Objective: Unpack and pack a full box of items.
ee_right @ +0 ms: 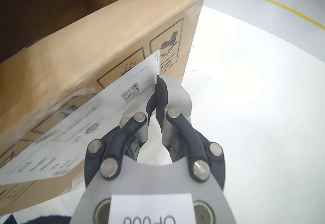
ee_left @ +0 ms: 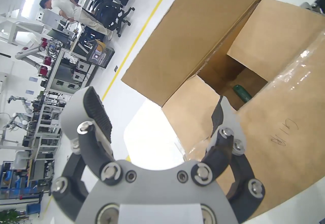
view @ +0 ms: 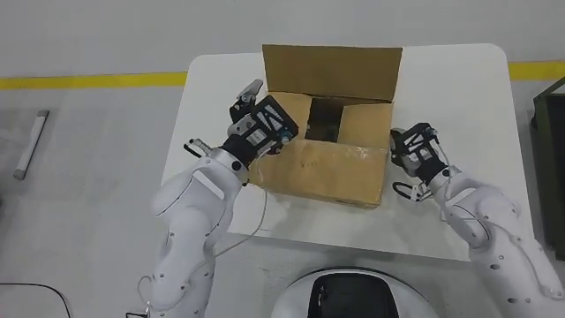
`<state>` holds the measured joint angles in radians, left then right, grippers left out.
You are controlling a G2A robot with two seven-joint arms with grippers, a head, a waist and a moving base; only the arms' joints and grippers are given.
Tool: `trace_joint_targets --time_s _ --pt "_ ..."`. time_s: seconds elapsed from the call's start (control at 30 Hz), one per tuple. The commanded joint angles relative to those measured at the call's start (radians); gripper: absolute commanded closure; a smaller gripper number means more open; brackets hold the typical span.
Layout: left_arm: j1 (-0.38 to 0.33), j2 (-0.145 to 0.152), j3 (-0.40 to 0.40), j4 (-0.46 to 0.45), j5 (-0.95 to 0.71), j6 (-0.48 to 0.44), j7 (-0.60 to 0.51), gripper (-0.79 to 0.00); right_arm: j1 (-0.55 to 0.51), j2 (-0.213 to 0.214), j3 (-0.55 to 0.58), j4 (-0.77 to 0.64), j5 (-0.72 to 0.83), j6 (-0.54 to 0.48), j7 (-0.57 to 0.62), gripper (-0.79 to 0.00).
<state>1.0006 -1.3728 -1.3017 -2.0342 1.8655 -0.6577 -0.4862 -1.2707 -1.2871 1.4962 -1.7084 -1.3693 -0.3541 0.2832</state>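
Left hand [ee_left: 155, 110] was spread at the box's [view: 327, 163] left corner, by a flap. Right hand [ee_right: 158, 94] was pressed together just beside the box's right wall.

Open cardboard box [view: 331, 155] mid-table [view: 459, 79]

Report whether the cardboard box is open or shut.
Open: on the box, the far flap stands up; a green item shows inside.
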Motion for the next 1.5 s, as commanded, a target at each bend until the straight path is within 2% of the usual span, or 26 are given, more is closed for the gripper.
trace_joint_targets --time_s 0.0,0.07,0.17,0.4,0.43,0.47,0.5,0.6,0.67,0.8,0.93,1.37,1.47 --pt "0.008 0.001 0.004 -0.005 -0.002 0.001 0.002 -0.785 0.037 0.001 0.006 0.024 0.012 0.005 -0.006 0.000" --pt "0.011 0.002 0.011 -0.004 -0.004 0.006 0.006 -0.785 0.062 0.002 0.016 0.027 0.041 0.004 -0.008 0.000" --pt "0.008 0.004 0.019 0.002 -0.003 0.016 0.015 -0.785 0.058 0.003 0.052 -0.009 0.164 0.000 0.024 0.000" --pt "0.009 0.008 0.024 0.019 0.010 0.043 0.030 -0.785 -0.031 0.012 0.156 -0.229 0.605 -0.049 0.233 0.000" --pt "0.009 0.009 0.023 0.021 0.012 0.045 0.032 -0.785 -0.039 0.015 0.161 -0.253 0.648 -0.059 0.265 -0.074" --pt "0.009 0.009 0.024 0.022 0.013 0.046 0.035 -0.785 -0.046 0.017 0.160 -0.276 0.679 -0.077 0.299 -0.249" --pt "0.009 0.010 0.024 0.024 0.013 0.046 0.037 -0.785 -0.051 0.020 0.163 -0.289 0.694 -0.087 0.325 -0.323" --pt "0.001 0.012 0.024 0.030 0.014 0.046 0.042 -0.785 -0.059 0.029 0.149 -0.299 0.662 -0.130 0.388 -0.422" --pt "-0.004 0.013 0.026 0.035 0.014 0.049 0.047 -0.785 -0.064 0.031 0.131 -0.288 0.645 -0.128 0.389 -0.385" --pt "-0.012 0.015 0.025 0.041 0.013 0.053 0.052 -0.785 -0.069 0.033 0.105 -0.273 0.614 -0.110 0.374 -0.413" --pt "-0.011 0.017 0.023 0.040 0.011 0.056 0.052 -0.785 -0.069 0.036 0.089 -0.265 0.612 -0.091 0.365 -0.388" --pt "-0.009 0.024 0.038 0.035 0.007 0.061 0.055 -0.785 -0.112 0.052 0.093 -0.315 0.707 -0.074 0.392 -0.379" --pt "-0.013 0.024 0.046 0.037 0.004 0.067 0.059 -0.785 -0.128 0.056 0.101 -0.334 0.741 -0.080 0.410 -0.317"
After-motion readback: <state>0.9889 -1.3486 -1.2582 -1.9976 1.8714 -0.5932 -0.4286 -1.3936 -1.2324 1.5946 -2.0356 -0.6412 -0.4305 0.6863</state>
